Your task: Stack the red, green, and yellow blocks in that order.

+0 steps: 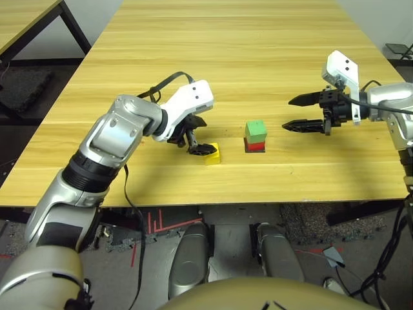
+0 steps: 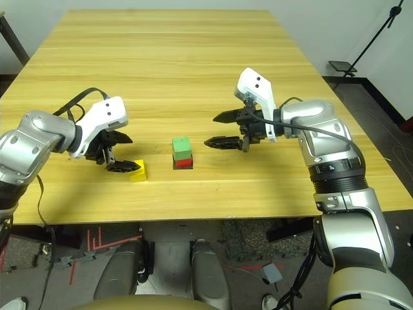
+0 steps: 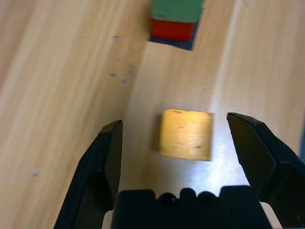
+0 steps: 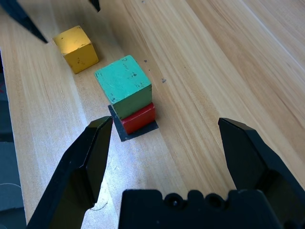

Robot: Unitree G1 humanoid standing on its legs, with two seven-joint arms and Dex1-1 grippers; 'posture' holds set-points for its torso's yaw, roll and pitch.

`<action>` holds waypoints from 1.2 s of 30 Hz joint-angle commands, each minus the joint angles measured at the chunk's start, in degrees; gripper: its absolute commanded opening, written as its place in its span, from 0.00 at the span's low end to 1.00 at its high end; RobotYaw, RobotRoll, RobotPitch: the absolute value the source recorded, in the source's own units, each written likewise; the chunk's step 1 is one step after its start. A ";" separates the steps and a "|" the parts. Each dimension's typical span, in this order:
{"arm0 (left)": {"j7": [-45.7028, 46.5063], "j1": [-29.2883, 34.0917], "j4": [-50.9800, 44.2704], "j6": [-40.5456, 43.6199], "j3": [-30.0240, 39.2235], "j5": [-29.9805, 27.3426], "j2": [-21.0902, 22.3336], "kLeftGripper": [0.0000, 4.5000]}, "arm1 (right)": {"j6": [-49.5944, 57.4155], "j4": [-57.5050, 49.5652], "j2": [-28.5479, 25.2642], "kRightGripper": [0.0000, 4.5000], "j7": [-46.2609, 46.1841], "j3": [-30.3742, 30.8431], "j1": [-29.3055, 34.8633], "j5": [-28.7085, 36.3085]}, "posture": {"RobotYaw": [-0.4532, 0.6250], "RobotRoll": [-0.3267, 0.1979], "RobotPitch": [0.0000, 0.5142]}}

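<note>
In the right wrist view, the side faces of the green block [image 4: 125, 86], the red block [image 4: 139, 118] and the yellow block [image 4: 76, 49] are shown, while in the left wrist view the yellow block is seen almost squarely from above and the top of the stack is cut off. The red block is set on a flat black patch [image 4: 150, 128], and the green block is stacked on it, slightly offset, so that a strip of red is exposed. The patch and the yellow block are supported by the wooden table [image 1: 213, 58]. Black cables [image 2: 317, 130] are run along the forearms. Between the left pincer and the stack, no obstacle but the yellow block is seen. The left pincer [image 3: 175, 143] is spread wide, and the yellow block is framed between its fingers, untouched. The right pincer [image 4: 164, 143] is also spread, with nothing gripped; it is held on the stack's right, apart from it.
</note>
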 commanded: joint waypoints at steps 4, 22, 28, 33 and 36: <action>1.95 2.95 -2.36 -1.42 -3.50 0.17 0.64 0.99 | 0.10 -0.89 -0.38 1.00 0.40 0.64 0.71 -0.04 | 0.64 0.41 0.16; 5.72 -0.71 -2.77 1.67 -4.38 0.47 -0.11 0.47 | 1.79 -3.82 -2.29 1.00 0.22 -1.36 3.73 1.43 | 0.62 0.43 0.15; 3.11 -14.48 -2.59 9.48 -3.37 -4.41 -1.13 0.45 | 2.75 -5.75 -2.92 1.00 -0.15 -2.01 5.69 2.09 | 0.62 0.49 0.14; 5.38 -23.67 5.12 12.91 -2.15 -6.76 -8.99 0.45 | 4.30 -8.32 -2.64 1.00 -1.44 -2.30 8.10 2.88 | 0.61 0.52 0.14; 6.13 -25.12 9.96 9.81 -4.44 -5.56 -11.61 0.45 | 4.68 -9.15 -2.26 1.00 -2.42 -2.20 9.00 3.29 | 0.60 0.53 0.13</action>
